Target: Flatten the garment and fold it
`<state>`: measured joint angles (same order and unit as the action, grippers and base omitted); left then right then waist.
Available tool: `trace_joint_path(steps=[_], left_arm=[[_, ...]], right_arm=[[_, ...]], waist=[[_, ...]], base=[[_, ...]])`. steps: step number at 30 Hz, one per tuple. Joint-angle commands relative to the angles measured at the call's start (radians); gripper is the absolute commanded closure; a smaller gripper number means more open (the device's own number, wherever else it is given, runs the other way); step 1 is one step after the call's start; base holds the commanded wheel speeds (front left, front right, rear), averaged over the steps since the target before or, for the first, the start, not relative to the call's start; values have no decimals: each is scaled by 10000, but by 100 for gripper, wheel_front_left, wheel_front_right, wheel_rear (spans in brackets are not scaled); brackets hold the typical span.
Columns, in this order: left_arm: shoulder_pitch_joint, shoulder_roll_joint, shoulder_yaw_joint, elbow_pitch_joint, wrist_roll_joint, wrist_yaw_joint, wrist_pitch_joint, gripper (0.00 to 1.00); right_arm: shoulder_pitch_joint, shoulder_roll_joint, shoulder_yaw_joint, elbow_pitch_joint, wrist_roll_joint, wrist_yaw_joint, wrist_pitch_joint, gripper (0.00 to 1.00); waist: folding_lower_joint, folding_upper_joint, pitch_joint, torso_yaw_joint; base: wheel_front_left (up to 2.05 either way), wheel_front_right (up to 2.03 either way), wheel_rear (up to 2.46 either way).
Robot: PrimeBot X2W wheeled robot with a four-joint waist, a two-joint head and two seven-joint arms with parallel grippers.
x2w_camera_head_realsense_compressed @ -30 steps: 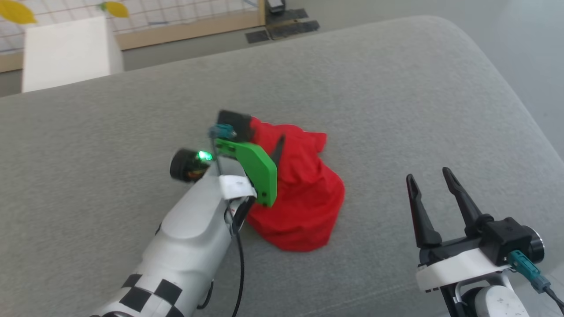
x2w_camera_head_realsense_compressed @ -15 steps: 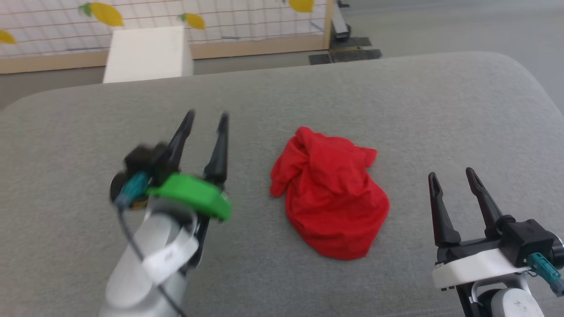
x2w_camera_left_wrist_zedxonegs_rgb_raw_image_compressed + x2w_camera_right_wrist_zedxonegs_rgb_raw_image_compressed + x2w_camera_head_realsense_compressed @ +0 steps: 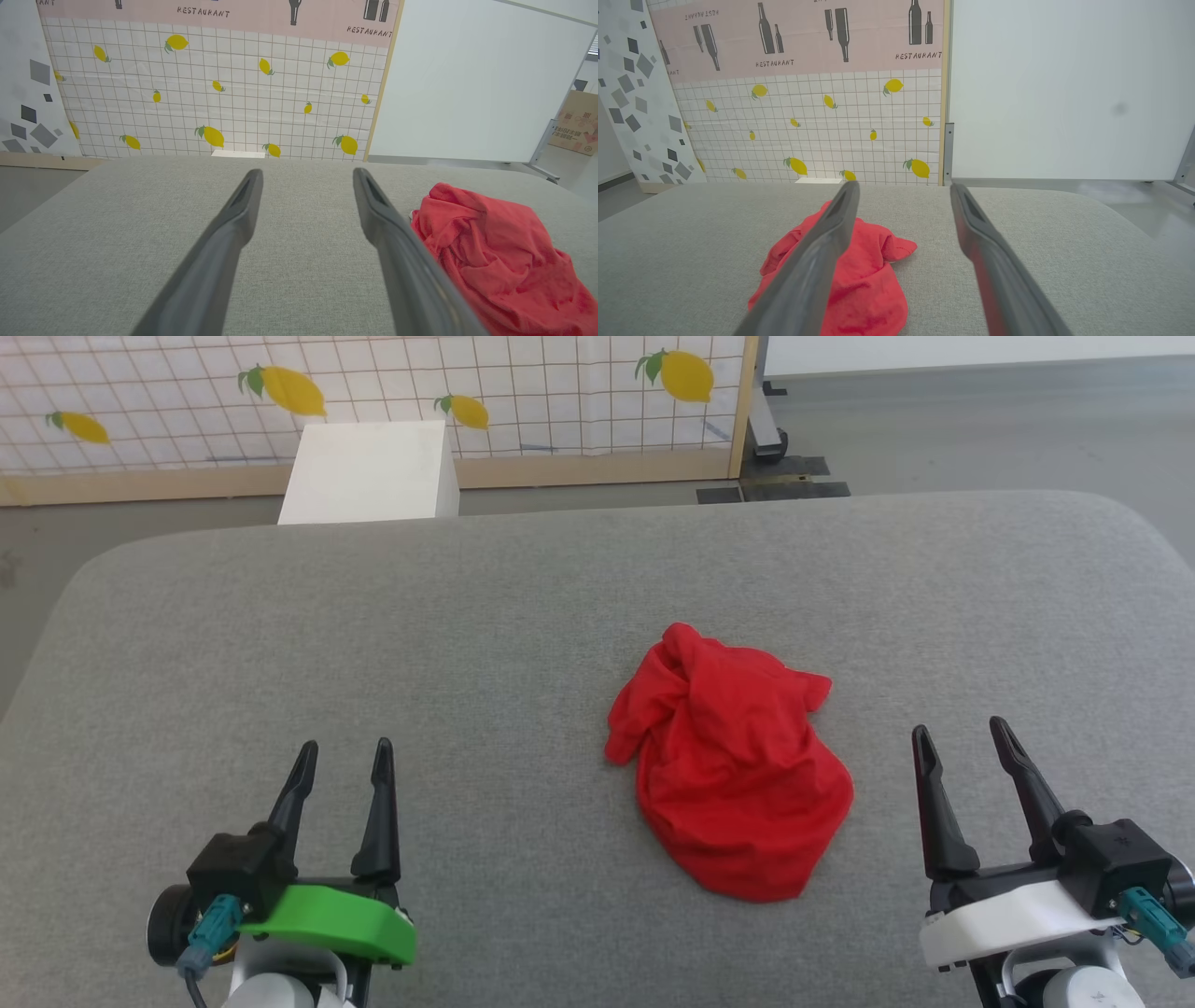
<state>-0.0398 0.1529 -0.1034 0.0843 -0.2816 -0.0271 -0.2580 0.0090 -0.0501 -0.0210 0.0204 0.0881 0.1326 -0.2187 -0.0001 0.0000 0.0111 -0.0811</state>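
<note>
Presently the crumpled red garment (image 3: 733,775) is heaped on the grey table top, nearer the right gripper (image 3: 959,728) than the left gripper (image 3: 344,747). Both are spread wide, empty. Opposite edges should be pinched and drawn apart.

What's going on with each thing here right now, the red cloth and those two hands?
red garment: crumpled in a heap on the grey table top, not flattened, held by nothing.
left hand: open, empty, clear of the garment.
right hand: open, empty, clear of the garment.
</note>
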Motion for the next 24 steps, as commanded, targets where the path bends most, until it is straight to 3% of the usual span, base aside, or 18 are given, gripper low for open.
trace_joint_path(steps=[1,14,19,24], left_arm=[[149,-83,91,-79,85,-86,-37,0],[140,-503,372,66,471,-461,-37,0],[51,-623,402,82,543,-565,-37,0],[-225,-730,310,114,594,-693,-37,0]], right_arm=[[105,-1,-13,11,24,-19,29,0],[-148,-1,321,73,-129,-19,326,0],[-1174,-1,1102,804,-541,-19,1492,0],[-2719,-1,1701,2318,-759,-19,3207,0]], waist=[[1,0,29,52],[1,0,131,290],[1,0,328,422],[1,0,664,770]], base=[[0,0,0],[0,0,0],[0,0,0],[0,0,0]])
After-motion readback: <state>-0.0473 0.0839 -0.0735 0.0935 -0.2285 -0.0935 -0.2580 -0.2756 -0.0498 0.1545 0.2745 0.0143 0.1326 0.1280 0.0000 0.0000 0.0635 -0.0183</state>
